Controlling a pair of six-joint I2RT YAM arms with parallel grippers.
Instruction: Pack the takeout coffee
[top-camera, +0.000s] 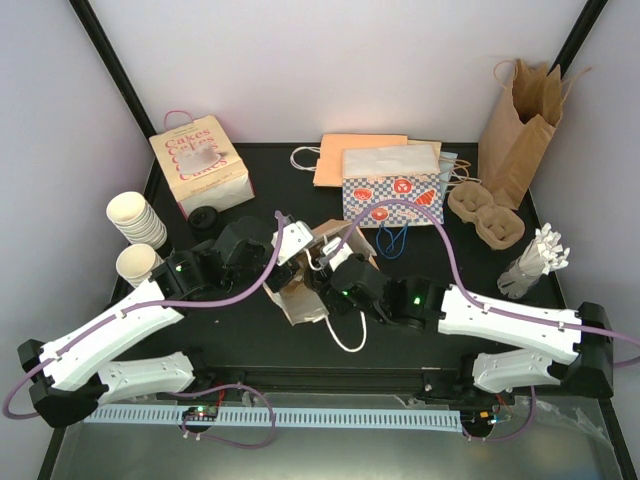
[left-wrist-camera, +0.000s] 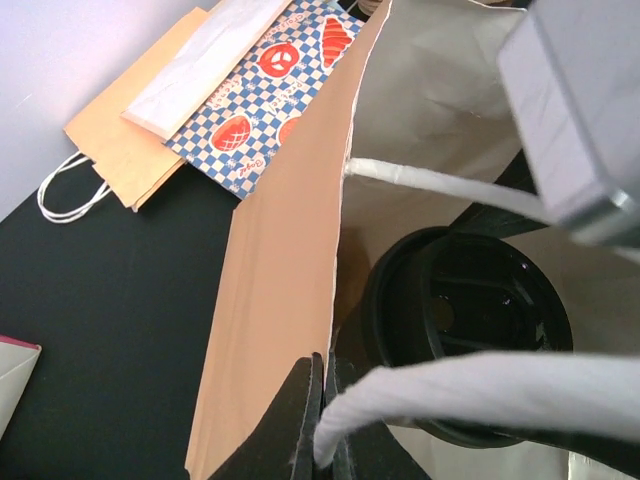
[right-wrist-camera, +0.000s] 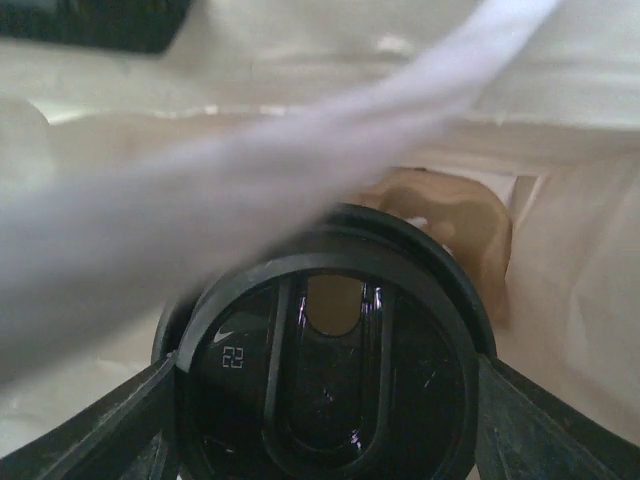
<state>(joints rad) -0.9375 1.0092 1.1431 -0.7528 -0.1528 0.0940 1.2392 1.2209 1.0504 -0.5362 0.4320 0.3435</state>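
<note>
The takeout coffee (right-wrist-camera: 325, 330) sits inside the mouth of the paper bag (left-wrist-camera: 270, 300) at the middle of the table, and from the wrist views we see only its round black lid (left-wrist-camera: 470, 340), ringed by the bag's pale inner walls. We judge it to be light but unforgiving. A thin paper wall would dent under a hard squeeze, the press-on lid could pop if pulled sideways, and any liquid inside would slosh if the cup tilts. We cannot tell whether it is full. The stiffest place to hold it is the rim, where lid and cup overlap, and that is where the right gripper (right-wrist-camera: 330, 430) has it. Its jaws stand wide, one dark finger (right-wrist-camera: 120, 430) pressed against each side of the lid, so the cup is clamped across its full width and hangs upright. The left gripper (left-wrist-camera: 325, 400) is fully closed, pinching the bag's near rim at the root of a white rope handle (left-wrist-camera: 480, 385), which we judge holds the mouth open. The bag is soft and creased, so its walls and the loose handle crossing the opening could snag the cup.
</note>
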